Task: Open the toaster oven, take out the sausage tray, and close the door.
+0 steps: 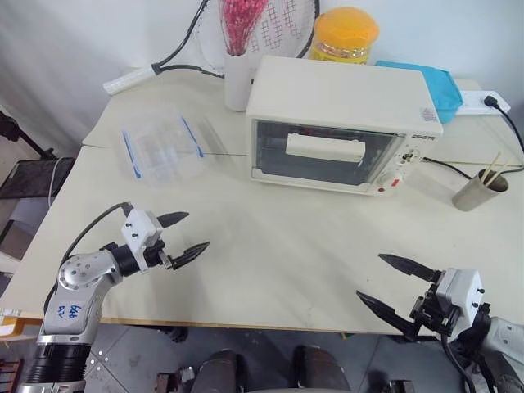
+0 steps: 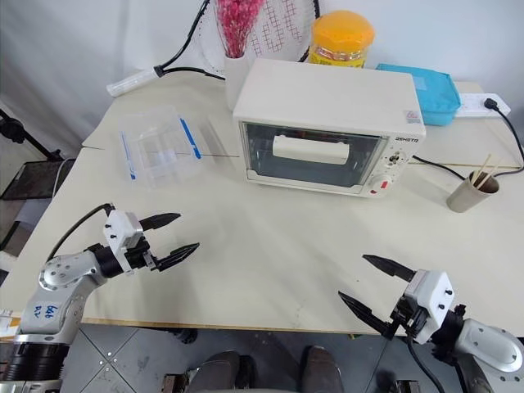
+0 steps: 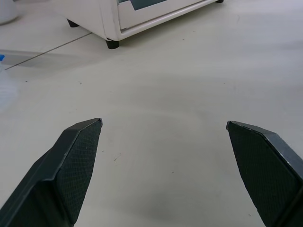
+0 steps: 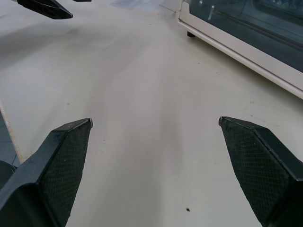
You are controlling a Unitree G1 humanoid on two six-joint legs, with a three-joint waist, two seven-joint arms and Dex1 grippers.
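The toaster oven sits toward the back of the pale table, its door closed, the bar handle across the glass. A wide bare stretch of tabletop lies between the oven's front and the near edge. A clear plastic container with blue stripes lies left of the oven, a paper cup of sticks to its right (a cable runs just behind it).

The left gripper hovers over the near-left tabletop, pointing level toward the right, its fingers spread wide with nothing between them. The right gripper hangs at the near edge, angled leftward, fingers likewise wide apart and empty.
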